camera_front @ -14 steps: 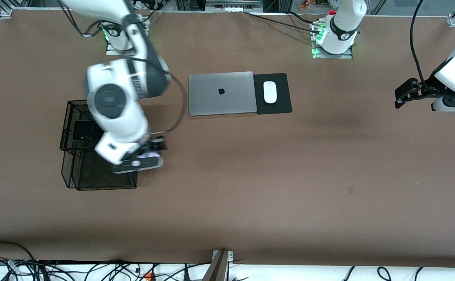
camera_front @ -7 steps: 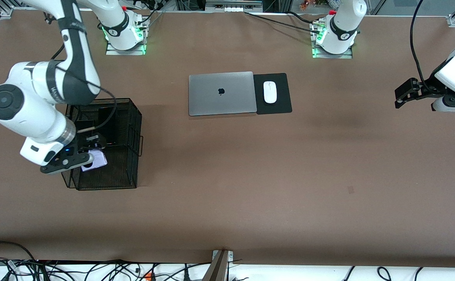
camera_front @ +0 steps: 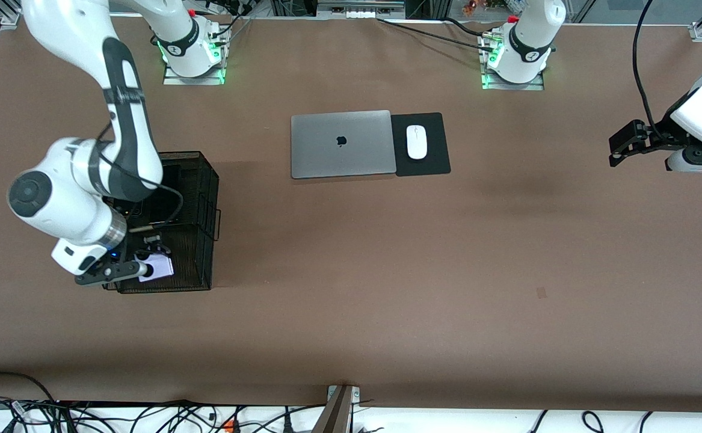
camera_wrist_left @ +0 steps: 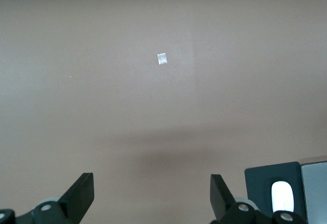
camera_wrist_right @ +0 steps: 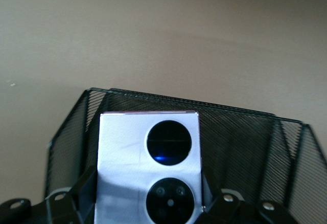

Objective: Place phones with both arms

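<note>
The right gripper point(camera_front: 149, 260) hangs over the mesh basket point(camera_front: 206, 198) at the right arm's end of the bench point(camera_front: 387, 270), jaws pinched on the side edges of the lavender phone point(camera_wrist_right: 149, 170). It is a stiff, smooth, light slab, likely slippery and with fragile lenses, so an edge grip suits it. The basket's wire walls stand close around. The left gripper point(camera_front: 624, 144) waits, jaws wide and empty, over bare bench.

Mesh basket point(camera_front: 197, 180) walls hem the right hand point(camera_front: 146, 261); table point(camera_front: 387, 270) alongside apparently open.
</note>
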`<action>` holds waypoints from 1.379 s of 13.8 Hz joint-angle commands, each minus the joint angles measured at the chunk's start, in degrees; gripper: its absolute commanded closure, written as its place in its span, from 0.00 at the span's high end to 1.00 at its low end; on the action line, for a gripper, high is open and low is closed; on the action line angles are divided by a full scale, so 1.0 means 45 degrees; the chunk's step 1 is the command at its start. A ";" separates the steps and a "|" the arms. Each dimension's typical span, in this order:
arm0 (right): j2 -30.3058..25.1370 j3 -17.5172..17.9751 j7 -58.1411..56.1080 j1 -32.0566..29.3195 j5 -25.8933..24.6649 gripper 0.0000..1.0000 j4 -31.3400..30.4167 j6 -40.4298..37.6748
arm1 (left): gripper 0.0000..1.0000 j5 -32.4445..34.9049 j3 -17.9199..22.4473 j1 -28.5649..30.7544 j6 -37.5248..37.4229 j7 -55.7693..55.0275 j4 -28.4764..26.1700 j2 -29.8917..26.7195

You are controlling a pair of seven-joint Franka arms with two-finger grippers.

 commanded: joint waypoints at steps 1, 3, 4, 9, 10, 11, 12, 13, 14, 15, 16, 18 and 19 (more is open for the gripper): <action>0.0398 0.0087 0.0269 -0.0027 0.0530 0.49 -0.0004 0.0509 | 1.00 -0.0323 0.0051 -0.0005 -0.0333 0.0023 0.0402 0.0136; 0.0612 0.0106 0.0506 0.0051 0.0530 0.49 -0.0316 0.1132 | 1.00 -0.0323 0.0051 -0.0005 -0.0333 0.0023 0.0402 0.0136; 0.0807 0.0107 0.0584 0.0051 0.0549 0.49 -0.0395 0.1406 | 1.00 -0.0323 0.0051 -0.0005 -0.0333 0.0023 0.0402 0.0136; 0.0907 0.0107 0.0934 -0.0007 0.0725 1.00 -0.0259 0.1311 | 1.00 -0.0323 0.0051 -0.0005 -0.0333 0.0023 0.0402 0.0136; 0.0791 0.0107 0.1052 0.0031 0.0725 1.00 -0.0220 0.1215 | 1.00 -0.0323 0.0051 -0.0005 -0.0333 0.0023 0.0402 0.0136; 0.0635 0.0068 0.1073 0.0032 0.0706 1.00 -0.0162 0.0885 | 1.00 -0.0323 0.0051 -0.0005 -0.0333 0.0023 0.0402 0.0136; 0.0517 0.0010 0.1092 0.0032 0.0705 1.00 0.0013 0.0321 | 1.00 -0.0323 0.0051 -0.0005 -0.0333 0.0023 0.0402 0.0136; 0.0400 -0.0088 0.1112 0.0032 0.0667 1.00 0.0343 -0.0439 | 1.00 -0.0323 0.0051 -0.0005 -0.0333 0.0023 0.0402 0.0136; 0.0341 -0.0359 0.1112 0.0071 0.0589 1.00 0.0637 -0.1181 | 1.00 -0.0323 0.0051 -0.0005 -0.0333 0.0023 0.0402 0.0136; 0.0205 -0.0633 0.1112 0.0090 0.0491 1.00 0.1026 -0.2097 | 1.00 -0.0323 0.0051 -0.0005 -0.0333 0.0023 0.0402 0.0136; 0.0146 -0.0887 0.1112 0.0090 0.0220 1.00 0.1533 -0.3209 | 1.00 -0.0323 0.0051 -0.0005 -0.0333 0.0023 0.0402 0.0136; -0.0185 -0.1259 0.1190 0.0090 -0.0406 1.00 0.2686 -0.5164 | 1.00 -0.0323 0.0051 -0.0005 -0.0333 0.0023 0.0402 0.0136; -0.0438 -0.1357 0.1209 0.0129 -0.0737 1.00 0.3000 -0.5985 | 1.00 -0.0323 0.0051 -0.0005 -0.0333 0.0023 0.0402 0.0136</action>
